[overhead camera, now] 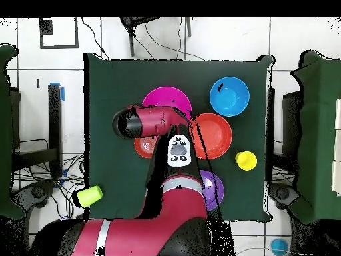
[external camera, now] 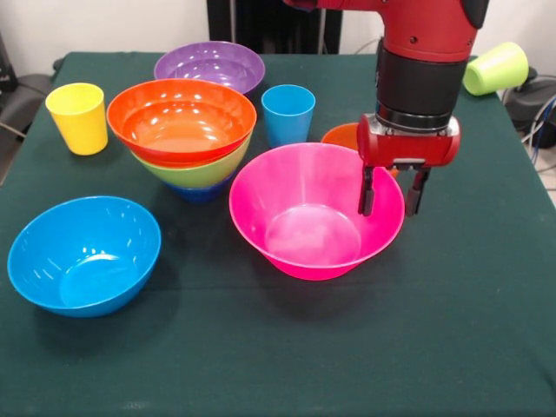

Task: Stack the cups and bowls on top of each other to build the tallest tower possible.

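Observation:
My gripper (external camera: 391, 193) is open and hangs at the right rim of the large pink bowl (external camera: 295, 204), one finger inside the rim and one outside. The tower (external camera: 187, 143) is an orange-red bowl (external camera: 181, 120) nested in a lime green bowl (external camera: 201, 171) on a small dark blue bowl (external camera: 198, 192). A light blue bowl (external camera: 84, 254) sits front left and a purple bowl (external camera: 208, 65) at the back. The yellow cup (external camera: 78, 117) and light blue cup (external camera: 287, 113) stand upright. The lime green cup (external camera: 495, 68) lies on its side. A small orange bowl (external camera: 340, 136) is behind the gripper.
The table is covered by a dark green cloth (external camera: 452, 330). In the overhead view my arm (overhead camera: 143, 123) covers the gripper, the light blue cup and part of the pink bowl (overhead camera: 160, 99). The green cup (overhead camera: 88, 195) lies near the table's edge.

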